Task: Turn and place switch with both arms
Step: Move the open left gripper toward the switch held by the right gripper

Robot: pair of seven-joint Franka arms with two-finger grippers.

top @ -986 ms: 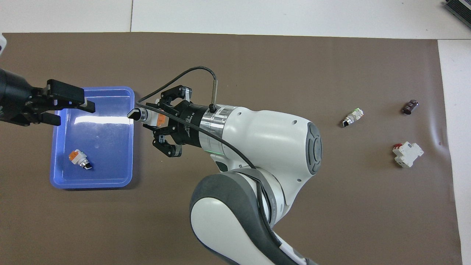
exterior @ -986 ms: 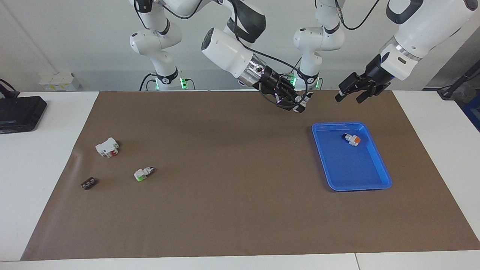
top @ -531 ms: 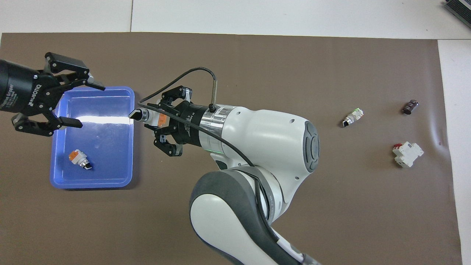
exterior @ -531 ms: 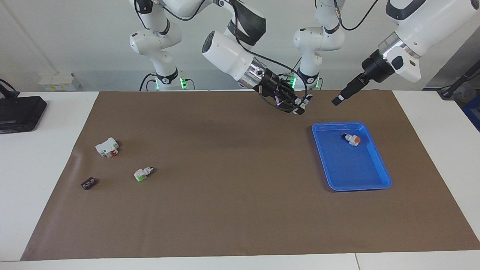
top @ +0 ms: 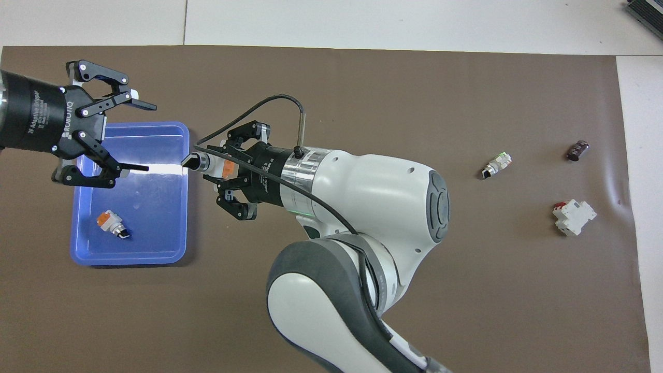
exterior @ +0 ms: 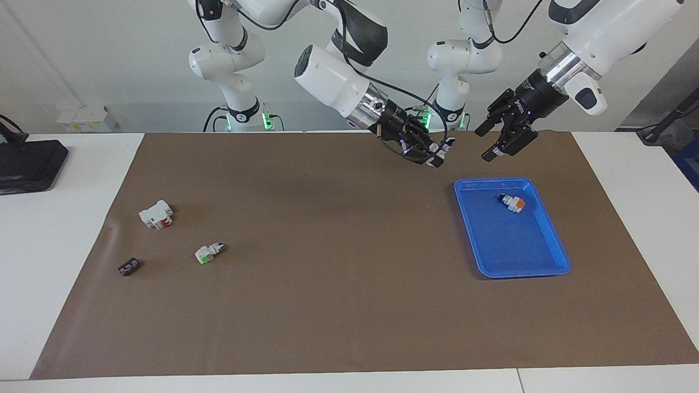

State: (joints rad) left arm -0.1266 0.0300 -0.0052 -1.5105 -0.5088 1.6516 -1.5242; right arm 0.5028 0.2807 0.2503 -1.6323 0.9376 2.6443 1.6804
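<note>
My right gripper (exterior: 434, 153) is shut on a white switch (exterior: 441, 150) and holds it in the air over the mat beside the blue tray (exterior: 546, 270). In the overhead view the switch (top: 207, 162) shows an orange face, and its dark tip points toward the tray (top: 129, 259). My left gripper (exterior: 486, 144) is open and empty, up in the air over the tray, its fingers turned toward the held switch; it also shows in the overhead view (top: 142, 137). A twin switch (exterior: 512, 202) with an orange face lies in the tray, seen from overhead too (top: 111, 224).
Toward the right arm's end of the table lie a third switch with a green face (exterior: 207, 252) (top: 497, 165), a larger white block with a red part (exterior: 157, 214) and a small black piece (exterior: 129, 267). A black device (exterior: 27, 164) sits off the mat.
My left gripper has turned at the wrist and moved closer to the held switch, its open fingers now spread toward it. My right gripper has hardly moved.
</note>
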